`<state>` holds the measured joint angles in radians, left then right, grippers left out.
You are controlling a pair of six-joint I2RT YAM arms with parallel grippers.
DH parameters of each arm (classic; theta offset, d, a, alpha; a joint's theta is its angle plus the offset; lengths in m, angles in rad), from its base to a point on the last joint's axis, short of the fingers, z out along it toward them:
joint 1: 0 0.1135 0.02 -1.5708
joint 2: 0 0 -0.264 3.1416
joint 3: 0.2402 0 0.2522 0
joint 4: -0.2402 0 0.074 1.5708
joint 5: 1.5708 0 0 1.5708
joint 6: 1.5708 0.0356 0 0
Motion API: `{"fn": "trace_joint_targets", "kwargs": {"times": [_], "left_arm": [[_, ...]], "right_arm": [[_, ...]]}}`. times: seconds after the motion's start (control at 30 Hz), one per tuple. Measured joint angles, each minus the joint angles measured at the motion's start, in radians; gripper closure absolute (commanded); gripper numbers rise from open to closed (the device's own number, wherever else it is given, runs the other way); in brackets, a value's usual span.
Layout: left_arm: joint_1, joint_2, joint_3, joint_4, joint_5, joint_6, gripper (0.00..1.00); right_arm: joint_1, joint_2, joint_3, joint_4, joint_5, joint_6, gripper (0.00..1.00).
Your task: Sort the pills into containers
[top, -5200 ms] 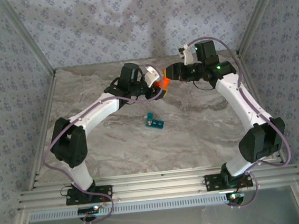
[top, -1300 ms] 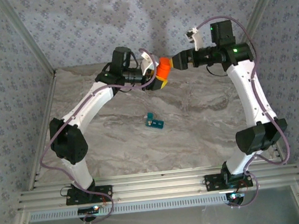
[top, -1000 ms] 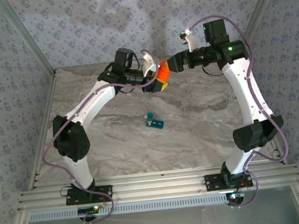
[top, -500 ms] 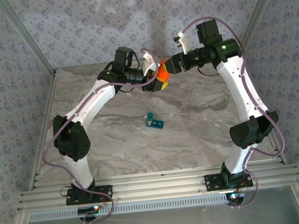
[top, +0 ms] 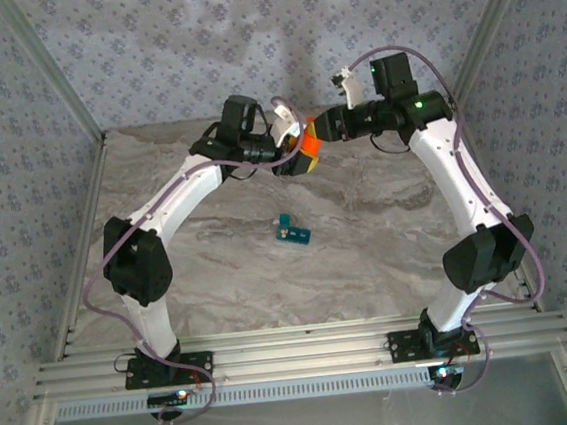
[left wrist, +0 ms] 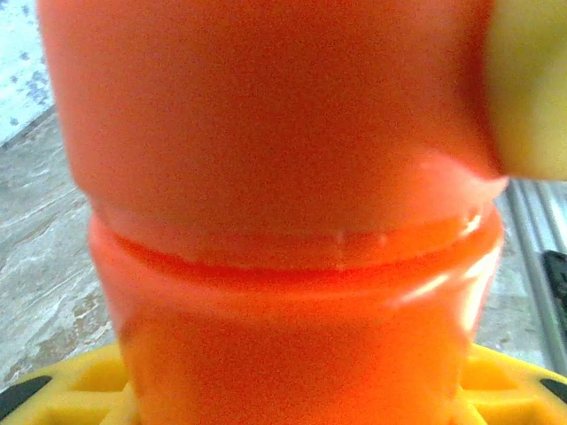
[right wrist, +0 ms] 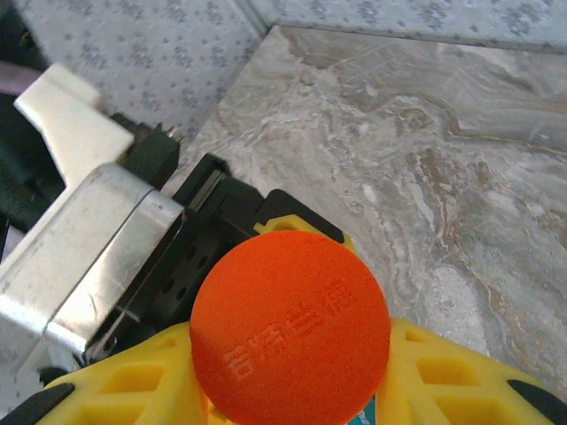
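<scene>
Two grippers share one bottle | left gripper (top: 296, 151) clamps orange bottle (left wrist: 283, 177) | right gripper (top: 318, 130) pinches its cap (right wrist: 291, 328) | teal pill box (top: 293, 234) on table (top: 388, 253), well apart

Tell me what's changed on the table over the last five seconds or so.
The right claw swung in leftward and closed on the cap of the orange bottle. The left claw first carried that bottle a little toward the back of the table, then kept it there. The teal pill box stayed where it was, untouched.
</scene>
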<state>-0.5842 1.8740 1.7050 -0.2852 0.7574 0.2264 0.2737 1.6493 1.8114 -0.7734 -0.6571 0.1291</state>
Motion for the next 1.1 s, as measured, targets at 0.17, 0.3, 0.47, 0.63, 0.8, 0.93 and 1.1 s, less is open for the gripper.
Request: {"fn": "trace_joint_targets", "kwargs": {"times": [0.17, 0.3, 0.47, 0.63, 0.8, 0.93, 1.1], "left_arm": [[-0.018, 0.000, -0.066, 0.086, -0.095, -0.041, 1.00], [-0.021, 0.000, -0.072, 0.114, -0.124, -0.055, 1.00], [-0.022, 0.000, -0.072, 0.132, -0.125, -0.056, 1.00], [-0.023, -0.002, -0.063, 0.177, -0.092, -0.055, 1.00], [-0.011, -0.002, -0.029, 0.180, -0.034, -0.053, 1.00], [0.005, -0.002, 0.003, 0.150, 0.019, -0.051, 1.00], [0.021, -0.002, 0.044, 0.075, 0.088, -0.026, 1.00]], "right_arm": [[0.011, -0.009, -0.078, 0.076, 0.066, 0.086, 0.63], [0.012, -0.011, -0.083, 0.101, 0.079, 0.108, 0.62], [0.005, -0.015, -0.083, 0.105, 0.077, 0.114, 0.38], [-0.043, -0.017, -0.071, 0.081, 0.006, 0.094, 0.16], [-0.101, -0.040, -0.071, 0.022, -0.140, 0.038, 0.14], [-0.150, -0.063, -0.063, -0.014, -0.206, 0.003, 0.15], [-0.173, -0.054, 0.044, -0.093, -0.219, -0.051, 0.16]]}}
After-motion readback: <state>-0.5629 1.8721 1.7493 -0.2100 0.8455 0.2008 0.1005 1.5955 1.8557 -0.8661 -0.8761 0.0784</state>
